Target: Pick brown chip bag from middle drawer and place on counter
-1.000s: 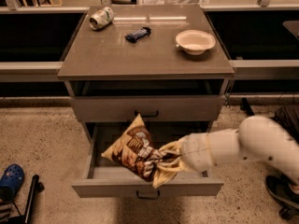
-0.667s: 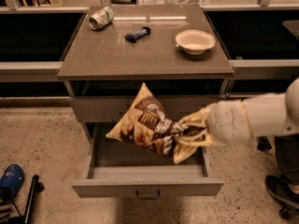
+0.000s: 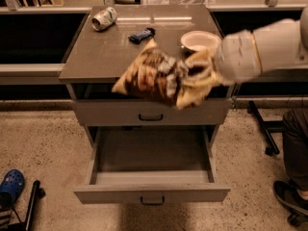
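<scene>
The fingers point(image 3: 198, 91) clamp the right end of the bag point(image 3: 147, 76), one above it and one below. The gripper point(image 3: 187, 78) holds the bag in the air, tilted, over the front edge of the counter point(image 3: 96, 52) and above the closed upper front point(image 3: 150, 113). The white arm point(image 3: 260, 47) reaches in from the right. Below, the drawer point(image 3: 151, 192) stands pulled out. On the counter lie a can point(image 3: 104, 19), a dark bar point(image 3: 142, 34) and a bowl point(image 3: 199, 40), the bowl just behind the gripper.
</scene>
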Controlling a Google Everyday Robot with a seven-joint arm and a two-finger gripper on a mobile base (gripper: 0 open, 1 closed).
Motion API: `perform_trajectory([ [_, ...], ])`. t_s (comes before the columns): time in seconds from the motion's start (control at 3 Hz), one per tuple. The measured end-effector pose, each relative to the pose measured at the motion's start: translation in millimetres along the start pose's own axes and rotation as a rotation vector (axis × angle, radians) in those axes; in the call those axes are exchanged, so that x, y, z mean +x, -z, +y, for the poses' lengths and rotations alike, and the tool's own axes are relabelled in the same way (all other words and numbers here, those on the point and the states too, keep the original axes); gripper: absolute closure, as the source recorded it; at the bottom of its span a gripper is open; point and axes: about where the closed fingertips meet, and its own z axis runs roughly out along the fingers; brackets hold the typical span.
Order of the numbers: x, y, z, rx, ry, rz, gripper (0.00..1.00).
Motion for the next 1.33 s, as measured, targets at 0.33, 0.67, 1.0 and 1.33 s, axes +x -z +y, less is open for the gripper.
perform_trajectory([
  [0.33,-5.5,-1.2,-103.0,0.104,-0.155,-0.018,1.00],
  [0.67,-23.0,-4.6,-169.0,0.167,-0.238,-0.055,1.00],
  [1.0,-39.7,5.3,-194.5,0.211,-0.237,-0.088,1.00],
  [1.33,-39.0,6.5,-194.0,0.212,-0.236,-0.086,1.00],
])
